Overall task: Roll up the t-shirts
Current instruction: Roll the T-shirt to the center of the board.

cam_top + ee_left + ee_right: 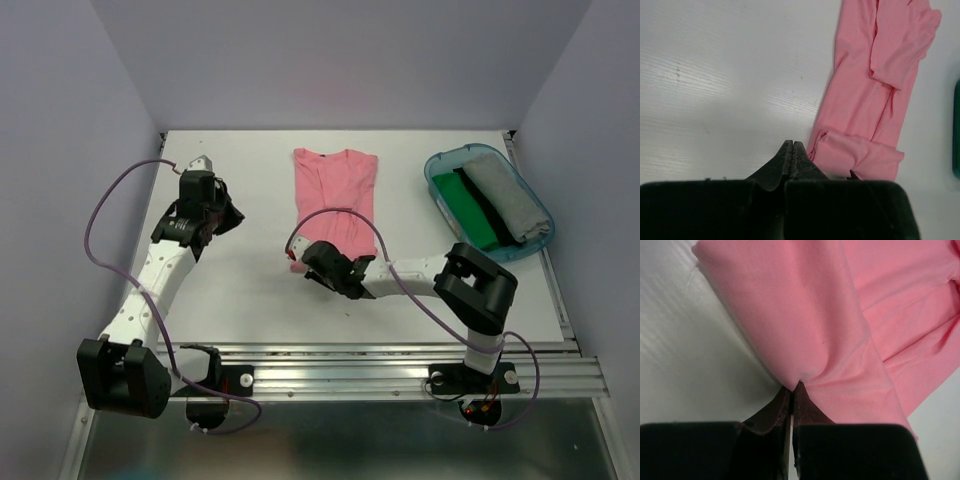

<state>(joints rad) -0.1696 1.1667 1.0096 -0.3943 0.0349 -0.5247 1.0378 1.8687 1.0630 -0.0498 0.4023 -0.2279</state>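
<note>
Now the right tool (791,389) is pinching shut on the near end of the soft salmon-pink folded cloth t-shirt (335,190), which is lying on the white surface (250,290), its long axis running straight away from the arms. The left tool (792,148), closed and empty, is hovering well off to the shirt's left.

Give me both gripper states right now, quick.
Left gripper: closed, holding nothing.
Right gripper: closed, pinching a fold of the pink t-shirt.
</note>
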